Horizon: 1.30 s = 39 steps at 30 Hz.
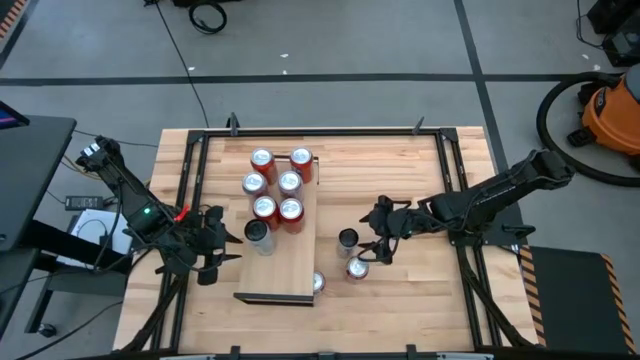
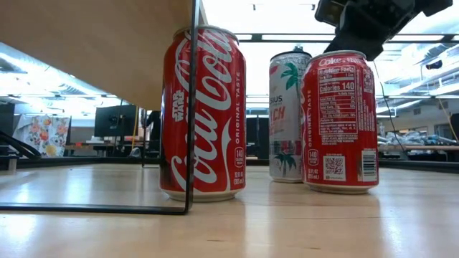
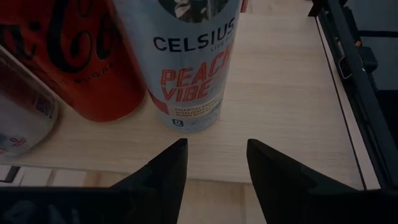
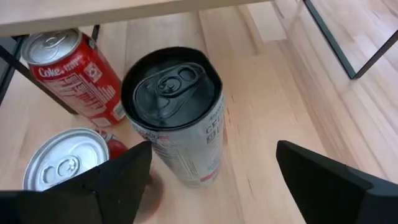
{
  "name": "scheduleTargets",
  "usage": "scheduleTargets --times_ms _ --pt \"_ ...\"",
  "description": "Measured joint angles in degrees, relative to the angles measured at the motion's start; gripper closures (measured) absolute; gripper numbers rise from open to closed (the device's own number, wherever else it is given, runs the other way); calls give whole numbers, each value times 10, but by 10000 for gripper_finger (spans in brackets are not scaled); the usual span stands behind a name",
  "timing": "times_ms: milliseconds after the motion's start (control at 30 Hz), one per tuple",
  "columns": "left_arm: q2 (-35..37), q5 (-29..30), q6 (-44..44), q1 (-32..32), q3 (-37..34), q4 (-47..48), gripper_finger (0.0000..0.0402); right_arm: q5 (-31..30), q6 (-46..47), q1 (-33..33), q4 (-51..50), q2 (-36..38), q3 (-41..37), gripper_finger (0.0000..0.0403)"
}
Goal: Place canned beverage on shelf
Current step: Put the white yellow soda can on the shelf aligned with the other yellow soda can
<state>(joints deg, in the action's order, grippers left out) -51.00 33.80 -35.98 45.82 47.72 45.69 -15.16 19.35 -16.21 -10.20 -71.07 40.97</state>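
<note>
The pale plywood shelf (image 1: 285, 270) stands mid-table on thin dark legs. On its top stand several red cans (image 1: 278, 185) and a white Celsius can (image 1: 258, 233). My left gripper (image 1: 228, 243) is open just to the left of that can (image 3: 193, 62), with a gap between its fingertips and the can. On the tabletop to the right of the shelf stand a black-topped Celsius can (image 4: 177, 118) and a silver-topped red can (image 4: 62, 168). A third red can (image 4: 68, 74) stands under the shelf's edge. My right gripper (image 4: 214, 149) is wide open right of the black-topped can, which stands ahead of its gap.
A dark metal frame (image 1: 190, 190) runs along the table's left, far and right sides. In the low view the shelf's thin leg (image 2: 192, 107) stands in front of the red can (image 2: 203, 115) under the shelf. Bare tabletop (image 1: 420, 300) lies at the near right.
</note>
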Motion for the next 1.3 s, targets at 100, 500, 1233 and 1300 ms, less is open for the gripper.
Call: scheduleTargets --times_ms 100,500,1233,1300 --pt "0 0 -11 0 0 0 224 0 3 0 7 -1 0 30" --pt "0 0 -14 0 0 0 224 -4 -25 -3 95 -29 0 6" --pt "0 0 -22 0 0 0 224 -77 -70 -1 273 -177 1 16" --pt "0 0 -22 0 0 0 224 -74 -77 -1 264 -166 0 29"
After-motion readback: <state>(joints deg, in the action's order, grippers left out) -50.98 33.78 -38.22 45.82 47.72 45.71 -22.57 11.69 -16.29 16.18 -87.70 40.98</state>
